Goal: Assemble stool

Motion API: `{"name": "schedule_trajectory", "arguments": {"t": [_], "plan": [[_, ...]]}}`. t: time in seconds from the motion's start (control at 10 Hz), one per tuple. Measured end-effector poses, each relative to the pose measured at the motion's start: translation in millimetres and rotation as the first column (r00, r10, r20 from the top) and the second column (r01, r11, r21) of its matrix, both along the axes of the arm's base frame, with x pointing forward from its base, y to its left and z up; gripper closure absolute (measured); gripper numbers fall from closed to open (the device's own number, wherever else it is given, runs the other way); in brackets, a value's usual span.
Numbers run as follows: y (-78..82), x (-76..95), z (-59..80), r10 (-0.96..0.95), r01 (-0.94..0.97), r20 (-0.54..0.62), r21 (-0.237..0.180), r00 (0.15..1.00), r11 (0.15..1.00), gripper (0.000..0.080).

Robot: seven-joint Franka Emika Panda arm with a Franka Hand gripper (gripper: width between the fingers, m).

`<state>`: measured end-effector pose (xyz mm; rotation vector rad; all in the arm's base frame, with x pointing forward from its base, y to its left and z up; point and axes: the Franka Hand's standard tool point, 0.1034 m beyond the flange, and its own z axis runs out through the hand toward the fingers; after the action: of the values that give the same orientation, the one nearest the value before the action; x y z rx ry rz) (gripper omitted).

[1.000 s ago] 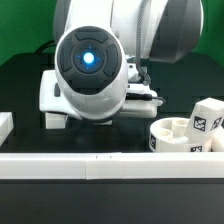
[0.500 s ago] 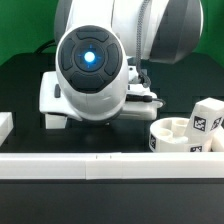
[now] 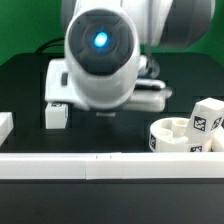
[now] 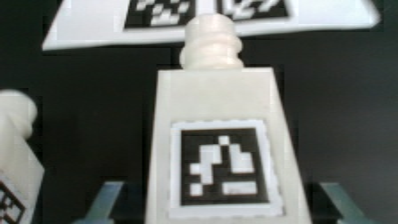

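One leg (image 4: 217, 105) between the fingers (image 4: 111, 202), marker board (image 4: 89, 35) beyond its tip, seat (image 3: 170, 136) at the exterior view's right

The arm (image 3: 150, 25) is a smooth, rounded white shell with a round grey end cap (image 3: 80, 48) and a glowing blue light (image 3: 100, 40). The gripper (image 4: 219, 205) has blue-grey fingers (image 4: 111, 203).

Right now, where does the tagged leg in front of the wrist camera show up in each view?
Wrist view: the leg fills the centre, between the gripper's fingertips, peg end toward the marker board.
Exterior view: cannot be picked out; the arm blocks that spot.
Shared landmark: the black table.
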<state>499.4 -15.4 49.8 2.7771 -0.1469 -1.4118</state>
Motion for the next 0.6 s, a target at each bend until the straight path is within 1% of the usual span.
{"name": "schedule_trajectory", "arguments": {"t": [0.1,0.2,0.3,0.4,0.5,0.6], "plan": [[14.4,3.5,20.4,-0.010,0.010,-0.013,-0.020,1.000,1.000,0.0465],[23.3,9.3,34.9,-0.006,0.006,-0.011,-0.023,1.000,1.000,0.0464],[24.2,12.4,37.2,-0.004,0.004,-0.003,-0.024,1.000,1.000,0.0464],[22.7,14.0,32.9,-0.005,0.005,0.012,-0.025,1.000,1.000,0.0462],[23.2,19.8,31.7,-0.002,0.004,0.053,-0.026,0.999,1.000,0.0462],[22.7,18.5,32.6,-0.004,0.005,0.049,-0.025,0.999,1.000,0.0462]]}}
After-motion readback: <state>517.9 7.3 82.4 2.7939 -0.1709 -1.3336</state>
